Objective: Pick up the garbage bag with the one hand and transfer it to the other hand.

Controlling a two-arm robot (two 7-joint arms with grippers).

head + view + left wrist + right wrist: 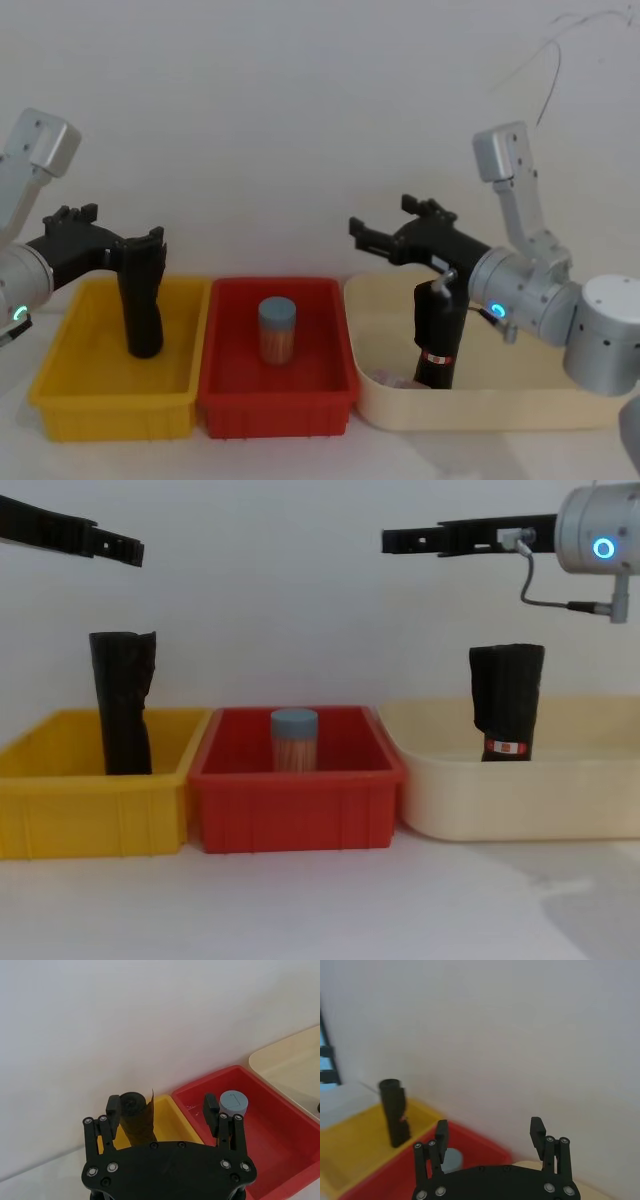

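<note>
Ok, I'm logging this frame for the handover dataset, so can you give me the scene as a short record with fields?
garbage bag: upright in cream tray, red-and-white band near its base, not held
plain black roll: upright in yellow bin
jar: upright in red bin
left end effector: open, raised over the yellow bin
right end effector: open, raised above the garbage bag

The garbage bag's point(506, 700) foot hides behind the cream tray's wall point(520, 800) (chest view) — label fully showing.
</note>
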